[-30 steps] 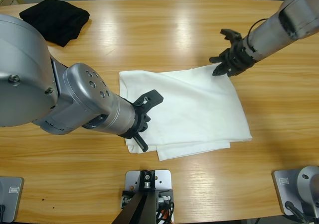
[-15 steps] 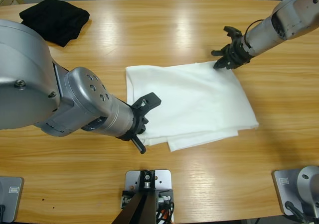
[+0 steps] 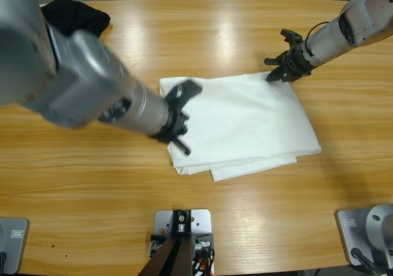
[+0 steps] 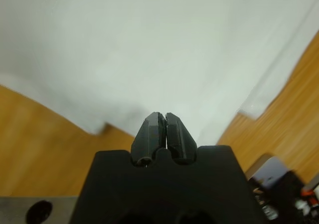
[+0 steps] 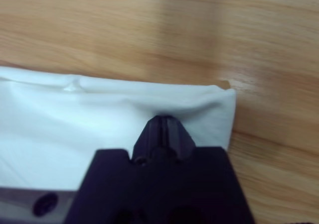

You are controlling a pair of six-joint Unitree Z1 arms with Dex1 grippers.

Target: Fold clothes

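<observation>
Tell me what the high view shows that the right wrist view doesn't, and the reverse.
Only the high view shows the black garment at the table's far left corner, the left gripper over the white T-shirt, and the shirt's whole folded outline. Only the right wrist view shows close up the right gripper closed at the corner fold. Both show shirt and wooden table.

Folded T-shirt [image 3: 245,126] flat at mid tabletop [image 3: 92,184]. Second garment [image 3: 77,15] well apart at far left corner (partly behind arm). Left gripper [image 3: 178,116] over shirt's left edge; right gripper [image 3: 284,64] at far right corner.
</observation>
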